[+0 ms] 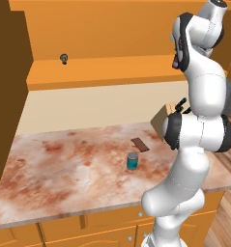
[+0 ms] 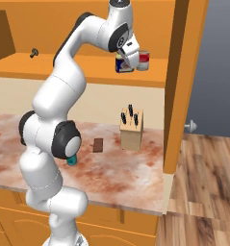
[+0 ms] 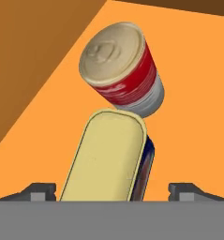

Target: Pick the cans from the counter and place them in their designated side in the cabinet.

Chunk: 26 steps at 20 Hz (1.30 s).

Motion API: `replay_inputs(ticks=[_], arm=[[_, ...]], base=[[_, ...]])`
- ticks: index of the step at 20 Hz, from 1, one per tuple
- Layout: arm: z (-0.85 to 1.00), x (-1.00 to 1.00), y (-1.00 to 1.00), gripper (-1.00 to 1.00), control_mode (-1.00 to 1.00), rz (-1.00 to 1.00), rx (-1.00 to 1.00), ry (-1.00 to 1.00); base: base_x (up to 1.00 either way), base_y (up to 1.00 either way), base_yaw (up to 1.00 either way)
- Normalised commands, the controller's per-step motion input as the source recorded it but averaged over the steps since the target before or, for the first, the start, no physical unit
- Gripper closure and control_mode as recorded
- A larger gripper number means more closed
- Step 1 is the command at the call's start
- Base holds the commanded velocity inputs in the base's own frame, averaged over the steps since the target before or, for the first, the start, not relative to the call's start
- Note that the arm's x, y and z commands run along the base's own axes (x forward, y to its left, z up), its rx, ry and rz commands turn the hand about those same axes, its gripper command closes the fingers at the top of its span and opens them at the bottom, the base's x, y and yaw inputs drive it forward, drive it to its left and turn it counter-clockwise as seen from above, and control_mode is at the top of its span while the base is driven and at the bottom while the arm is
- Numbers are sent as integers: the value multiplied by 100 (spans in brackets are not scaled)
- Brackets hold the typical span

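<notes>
One can of two looks delivered: the dark blue can [image 2: 120, 63] stands on the cabinet [image 1: 112, 29] shelf at its right end, just beside the red-and-grey can [image 2: 144, 60]. The claw [image 2: 129, 61] sits at the blue can with jaws spread wide; in the hand view the finger tips [image 3: 38, 191] stand clear on either side of the can [image 3: 113, 159], so it reads as released, not gripped. The can appears to rest on the shelf on its own.

Left to do: the teal can [image 1: 132, 160] stands upright on the bench [image 1: 64, 169], mid-surface, near a small brown block [image 1: 139, 144] and apart from it.

Clearance: the blue can is touching or nearly touching the red-and-grey one in the hand view, so retreat should go straight back, no sideways swing. The brown side door [image 2: 176, 81] hems in the right. The knife block [image 2: 131, 127] stands below on the bench. The teal can has open stone all round; bench front edge well off. Shelf's left side carries only a small dark knob-like item [image 1: 64, 59].
</notes>
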Motion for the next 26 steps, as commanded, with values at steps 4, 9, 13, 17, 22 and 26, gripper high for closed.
replay_inputs(ticks=[4, 9, 13, 17, 22, 26], arm=[[11, 0, 0, -100, -100, 1, 0, -9], [4, -5, 0, -100, -100, 2, 0, -8], [0, -25, 0, -100, -100, 3, 0, -9], [0, -46, 0, -100, -100, 5, 0, -12], [0, -51, 10, -100, -100, 5, 0, -11], [-2, -56, 24, -100, -100, 5, 0, -9]], base=[[0, 0, 0], [0, 0, 0], [0, 0, 0], [0, 0, 0], [0, 0, 0], [0, 0, 0]])
